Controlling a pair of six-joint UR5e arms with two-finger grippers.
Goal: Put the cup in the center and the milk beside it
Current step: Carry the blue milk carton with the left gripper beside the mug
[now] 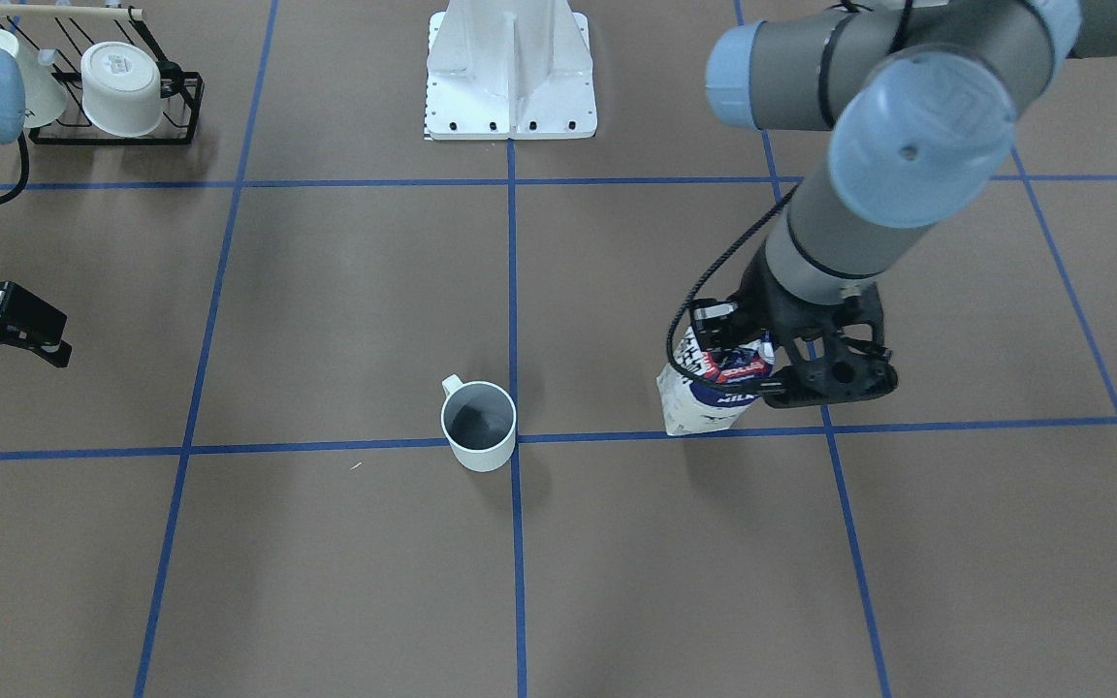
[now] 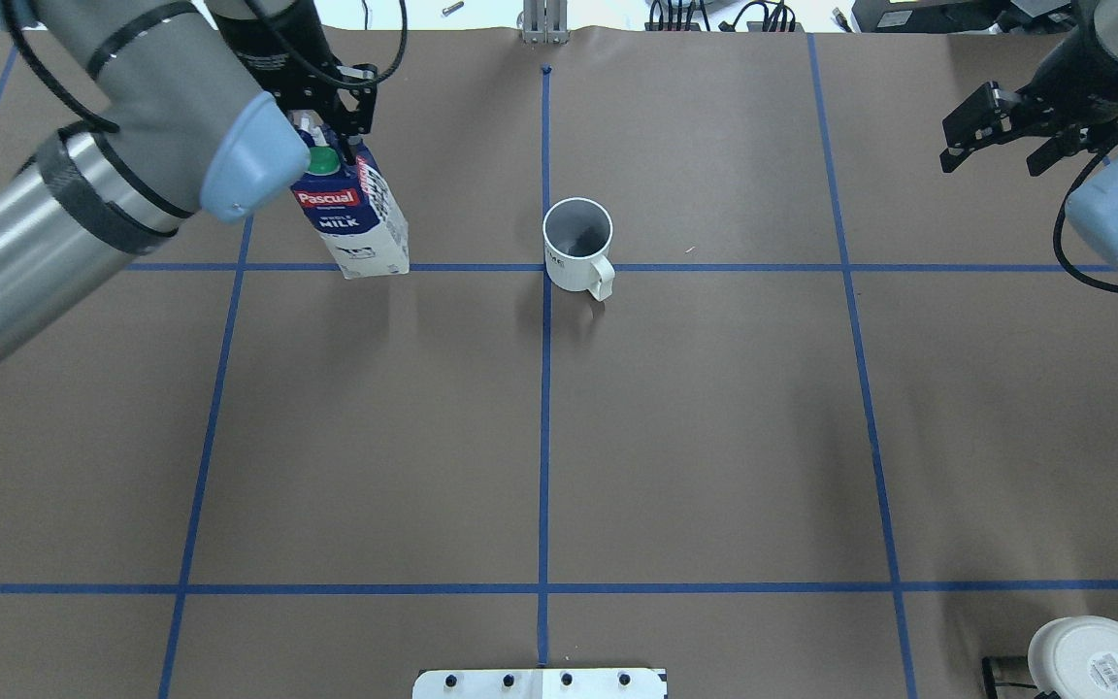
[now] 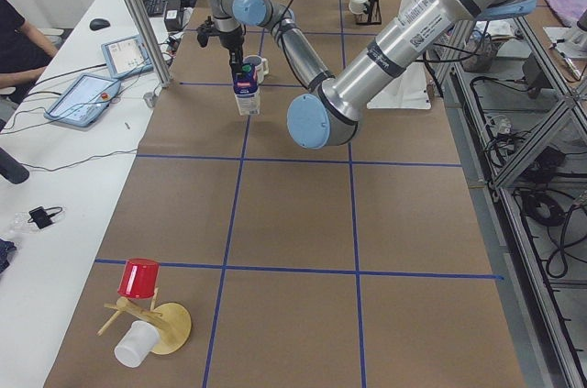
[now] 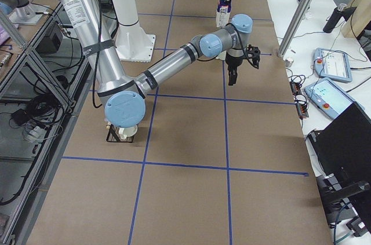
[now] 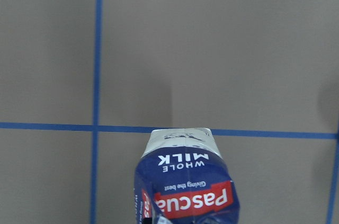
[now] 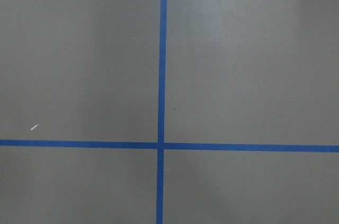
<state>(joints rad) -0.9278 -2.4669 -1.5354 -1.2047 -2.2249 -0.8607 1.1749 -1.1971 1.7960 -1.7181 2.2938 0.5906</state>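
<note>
One cup [image 1: 478, 427], one milk carton [image 2: 357, 228] in left hand [image 2: 329, 144]

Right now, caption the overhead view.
Left fingers grip the milk by its top, left of the cup at the tape crossing.

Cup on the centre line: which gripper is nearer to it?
Left. The left gripper, shut on the milk, is to the cup's left in the overhead view; the right gripper hangs open farther off, near the picture's right edge.
</note>
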